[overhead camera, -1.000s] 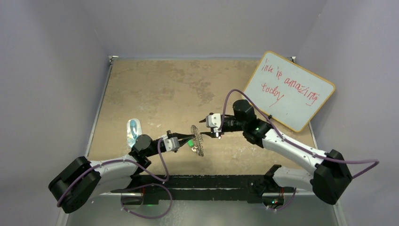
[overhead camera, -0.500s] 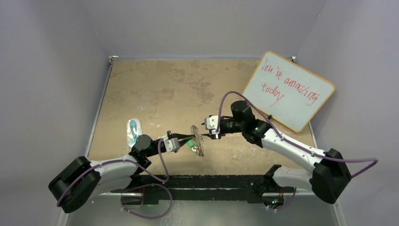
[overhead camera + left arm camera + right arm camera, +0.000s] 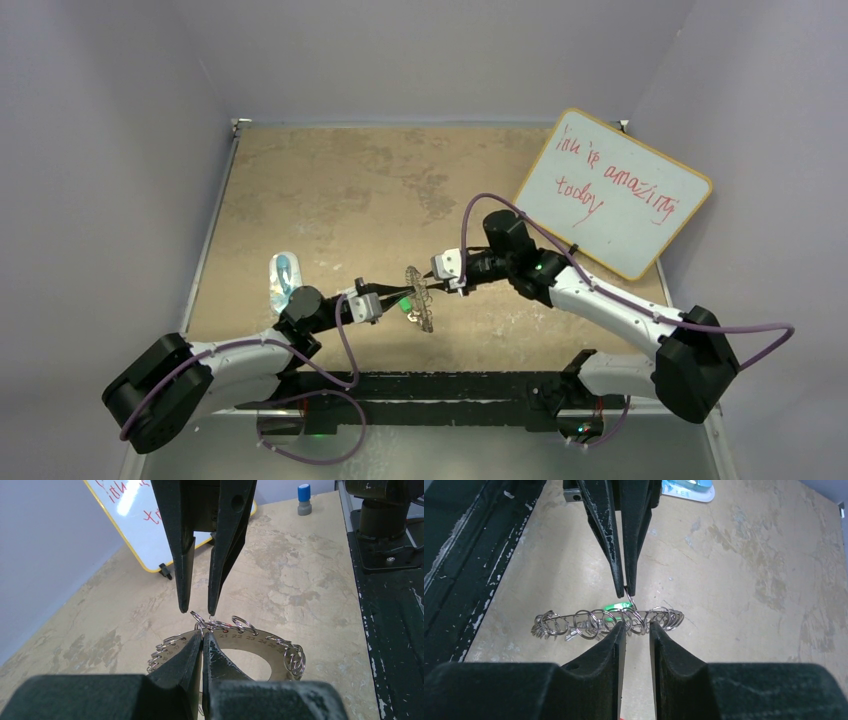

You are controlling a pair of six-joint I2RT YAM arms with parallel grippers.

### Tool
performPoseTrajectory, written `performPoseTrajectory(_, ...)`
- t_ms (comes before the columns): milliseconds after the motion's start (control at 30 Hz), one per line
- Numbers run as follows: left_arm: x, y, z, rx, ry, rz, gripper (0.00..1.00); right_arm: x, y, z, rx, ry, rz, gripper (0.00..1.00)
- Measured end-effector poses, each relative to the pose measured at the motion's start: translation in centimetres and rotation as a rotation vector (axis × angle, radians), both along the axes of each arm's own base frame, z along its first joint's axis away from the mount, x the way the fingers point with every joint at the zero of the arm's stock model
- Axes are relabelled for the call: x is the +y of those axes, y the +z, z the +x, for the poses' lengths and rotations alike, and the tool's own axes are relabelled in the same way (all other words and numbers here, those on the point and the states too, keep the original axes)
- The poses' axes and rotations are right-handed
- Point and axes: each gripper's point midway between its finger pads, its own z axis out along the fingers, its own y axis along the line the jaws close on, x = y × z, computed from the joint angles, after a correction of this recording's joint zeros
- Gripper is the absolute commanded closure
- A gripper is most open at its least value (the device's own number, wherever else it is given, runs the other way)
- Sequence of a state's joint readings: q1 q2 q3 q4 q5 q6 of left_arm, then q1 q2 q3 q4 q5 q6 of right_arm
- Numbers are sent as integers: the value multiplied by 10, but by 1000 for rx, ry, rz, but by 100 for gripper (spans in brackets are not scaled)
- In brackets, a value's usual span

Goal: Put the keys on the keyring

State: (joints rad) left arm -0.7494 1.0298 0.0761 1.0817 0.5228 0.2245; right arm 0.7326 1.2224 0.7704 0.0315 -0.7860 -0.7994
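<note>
Arms: two, left arm (image 3: 240, 355) and right arm (image 3: 610, 300).
Grippers: two, left gripper (image 3: 202, 641) and right gripper (image 3: 637, 626).
Keyring (image 3: 250, 641): one; rim loops too many to count.
Green-headed key (image 3: 611, 609): one seen.
Whiteboard (image 3: 612, 192): one.
Clear plastic packet (image 3: 283, 279): one.
Small blue-capped object (image 3: 303, 499): one.

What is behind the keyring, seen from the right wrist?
A green key head shows behind the keyring, beside the tips of the left gripper, which grips its rim. The key's blade is hidden by the loops, so I cannot tell whether it is threaded.
</note>
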Motion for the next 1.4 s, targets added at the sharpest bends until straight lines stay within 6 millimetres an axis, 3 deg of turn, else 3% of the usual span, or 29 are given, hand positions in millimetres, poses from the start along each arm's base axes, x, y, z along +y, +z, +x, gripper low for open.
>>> performPoseTrajectory(267, 0, 0, 0, -1, 1, 0, 100, 1, 0, -3, -3, 22, 6, 62)
performPoseTrajectory(500, -1, 0, -1, -1, -2, 1, 100, 5, -3, 2, 12, 23, -6, 62)
performPoseTrajectory(1200, 0, 0, -1, -2, -1, 2, 100, 3, -1, -4, 11, 58, -23, 100)
performPoseTrajectory(1400, 0, 0, -1, 0, 1, 3, 100, 2, 1, -5, 17, 60, -31, 100)
